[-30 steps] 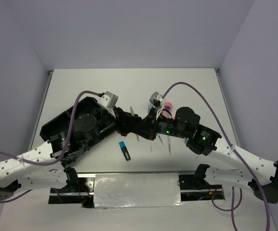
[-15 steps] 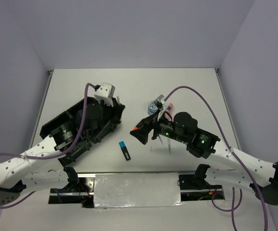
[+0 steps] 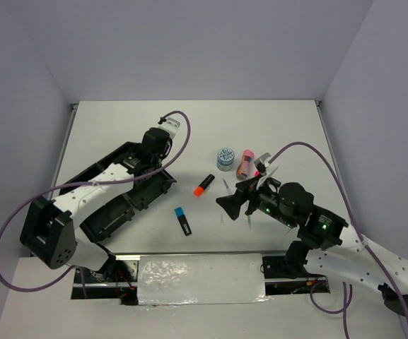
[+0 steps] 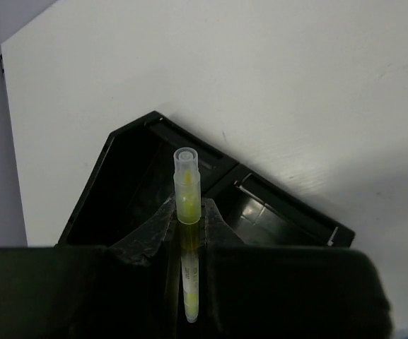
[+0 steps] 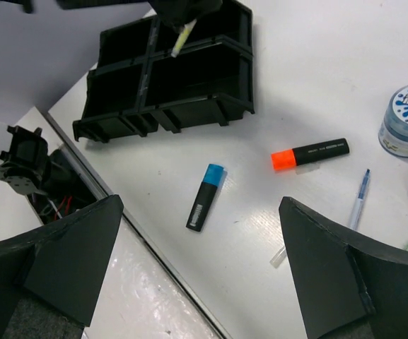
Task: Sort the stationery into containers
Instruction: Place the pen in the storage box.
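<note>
Over the tray [image 5: 189,113], pinches a thin yellow pen [image 4: 187,187] in the left gripper [image 4: 187,215], fingers clenched on its middle. Seems light, stiff and smooth; probably slides if held loosely, so better taken mid-barrel. Further right, on the table: blue highlighter [image 5: 205,197], orange highlighter [image 5: 310,153], lidded jar [image 5: 406,120], tube [image 3: 246,163]. Above these, hangs the right gripper [image 3: 226,200], spread wide, holding nothing.

Bright even light; soft shadows; wrist foregrounds blurred.
</note>
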